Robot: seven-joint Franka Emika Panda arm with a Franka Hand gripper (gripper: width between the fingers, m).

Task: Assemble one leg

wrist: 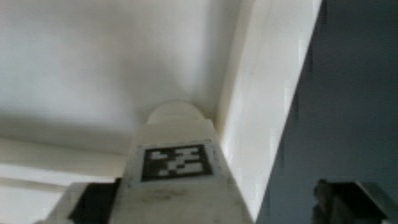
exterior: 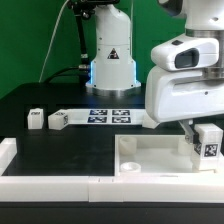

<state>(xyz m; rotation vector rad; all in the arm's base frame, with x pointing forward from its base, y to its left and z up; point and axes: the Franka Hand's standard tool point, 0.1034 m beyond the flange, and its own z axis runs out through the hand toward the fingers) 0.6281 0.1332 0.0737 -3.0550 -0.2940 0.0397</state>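
A white leg (exterior: 209,144) with a black-and-white tag stands upright at the right end of the large white tray-like part (exterior: 150,160). My gripper (exterior: 198,134) is down around it. In the wrist view the leg (wrist: 175,165) rises between the jaws. It lies against one dark finger (wrist: 89,203). A gap separates it from the other finger (wrist: 352,203). The gripper (wrist: 217,208) is open. The leg's foot is hidden. Two more legs (exterior: 36,118) (exterior: 58,119) lie on the table at the exterior view's left.
The marker board (exterior: 110,115) lies at the back middle, in front of the arm's base (exterior: 110,70). A white wall (exterior: 50,183) runs along the front edge and rises at the left corner. The table is black.
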